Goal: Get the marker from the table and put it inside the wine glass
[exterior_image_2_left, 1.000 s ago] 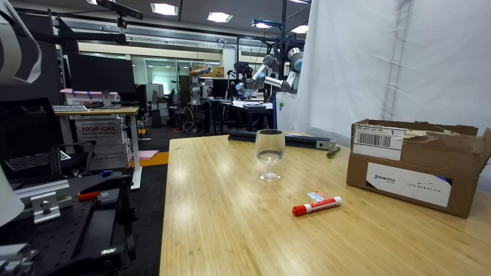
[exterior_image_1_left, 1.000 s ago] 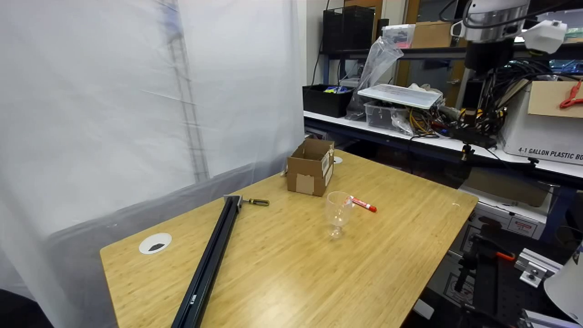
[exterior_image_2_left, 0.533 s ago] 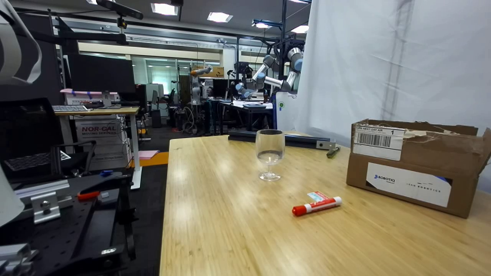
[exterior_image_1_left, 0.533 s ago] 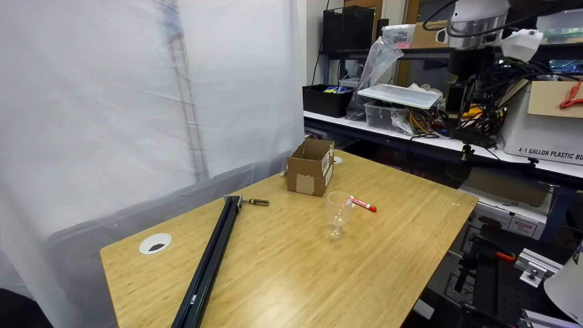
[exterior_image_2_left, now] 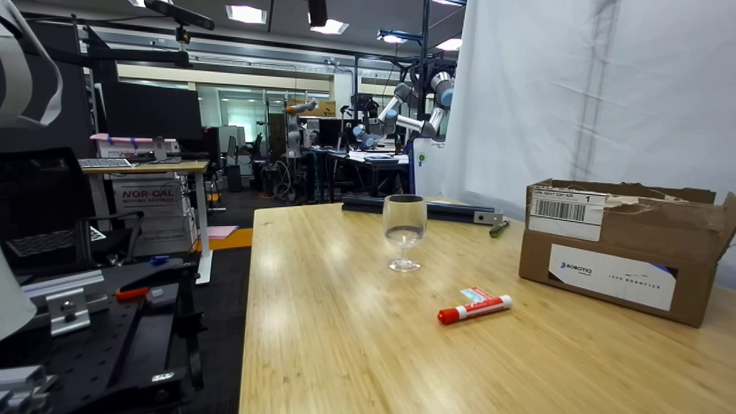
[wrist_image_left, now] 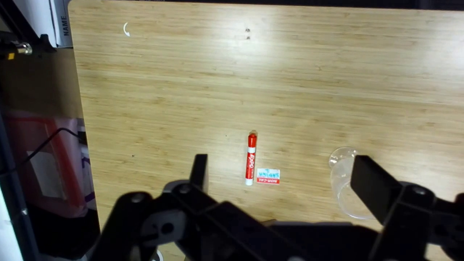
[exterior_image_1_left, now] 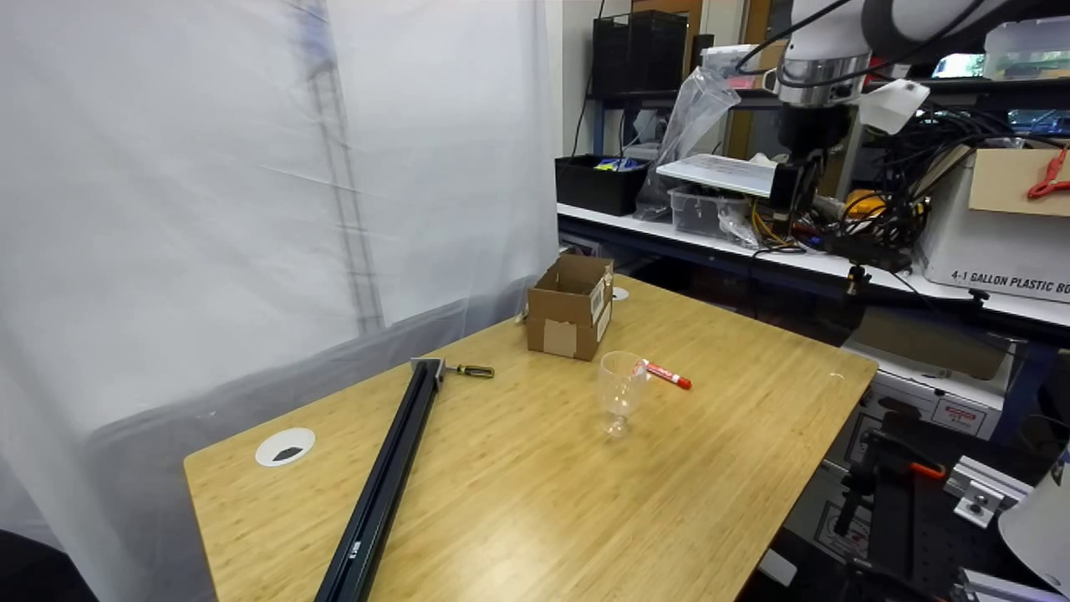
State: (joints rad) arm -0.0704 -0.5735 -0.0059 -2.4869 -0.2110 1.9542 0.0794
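Note:
The red marker with whitish end [wrist_image_left: 251,159] lies on the light-wood table [wrist_image_left: 163,90]; it also shows in both exterior views [exterior_image_1_left: 669,375] [exterior_image_2_left: 480,309]. The clear wine glass [exterior_image_2_left: 405,230] stands upright on the table near the marker; it also shows in an exterior view [exterior_image_1_left: 621,389]. In the wrist view the glass [wrist_image_left: 340,177] is partly hidden behind the right finger. My gripper [wrist_image_left: 281,166] is open and empty, high above the table, with the marker seen between its fingers. It also shows in an exterior view [exterior_image_1_left: 790,201]; only a dark tip [exterior_image_2_left: 317,12] shows elsewhere.
A small red-and-white label [wrist_image_left: 268,176] lies beside the marker. An open cardboard box [exterior_image_2_left: 612,276] stands beyond the marker. A long black bar [exterior_image_1_left: 384,485] and a screwdriver [exterior_image_1_left: 472,371] lie on the table. A white curtain [exterior_image_1_left: 251,209] hangs along one side.
My arm and gripper have moved left and slightly down in an exterior view, toward the table. A dark gripper tip has come into the top of an exterior view. The marker and glass have not moved.

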